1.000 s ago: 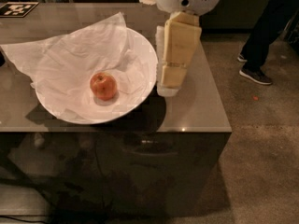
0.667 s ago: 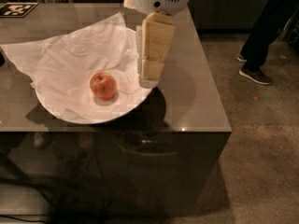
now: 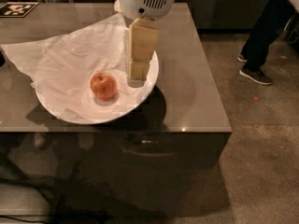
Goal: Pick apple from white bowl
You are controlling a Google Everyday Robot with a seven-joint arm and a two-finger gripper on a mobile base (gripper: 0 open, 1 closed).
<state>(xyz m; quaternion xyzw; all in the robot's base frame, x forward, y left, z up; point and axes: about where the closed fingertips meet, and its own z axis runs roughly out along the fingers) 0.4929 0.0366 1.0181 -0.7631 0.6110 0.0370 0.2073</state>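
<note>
A small red-orange apple (image 3: 103,86) lies in the large white bowl (image 3: 88,119), on the crumpled white paper (image 3: 70,59) that lines it. The bowl stands on a grey-brown table, near its front edge. My gripper (image 3: 136,80) hangs from the white arm housing at the top and points down above the bowl's right part. It is a little to the right of the apple and apart from it. It holds nothing.
The paper spills over the bowl's rim to the left and back. The table (image 3: 191,101) has its right edge and front edge close by. A person's legs and shoes (image 3: 254,73) stand on the floor at the right. A black-and-white marker (image 3: 16,8) lies at the table's back left.
My gripper has moved left, from over the bowl's right rim to above the bowl's right part, closer to the apple. The apple and bowl have not moved.
</note>
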